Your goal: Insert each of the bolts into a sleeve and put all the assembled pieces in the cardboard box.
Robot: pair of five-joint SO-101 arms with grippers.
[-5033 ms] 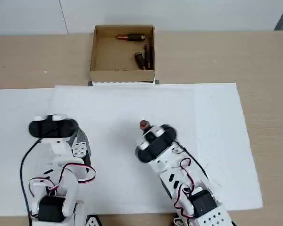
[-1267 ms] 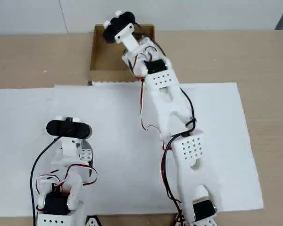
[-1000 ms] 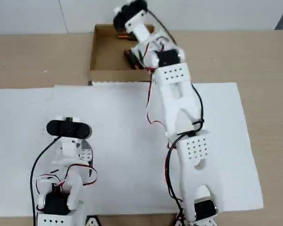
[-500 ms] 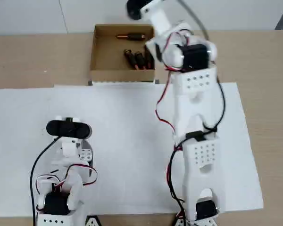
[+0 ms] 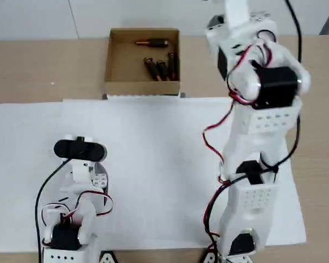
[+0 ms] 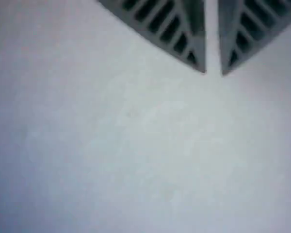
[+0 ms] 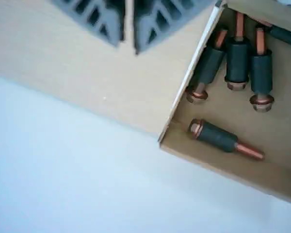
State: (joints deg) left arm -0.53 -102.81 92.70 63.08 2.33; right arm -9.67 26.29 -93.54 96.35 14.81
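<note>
The left hand (image 6: 212, 72), fingers pressed together on nothing, hangs low over the front left part of the white paper sheet (image 5: 153, 164), seemingly parked out of the way. Toward the far edge of the pale wooden desk (image 5: 44, 66), the open brown cardboard box (image 5: 142, 87) holds five copper bolts in dark sleeves (image 5: 162, 69). The right hand (image 7: 128, 46), likewise closed and empty, hovers above bare desk just beside the box; the task looks complete.

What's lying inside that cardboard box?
The cardboard box holds five sleeved bolts: three side by side, one alone by a wall. The fifth is cut off at the right wrist view's edge.
</note>
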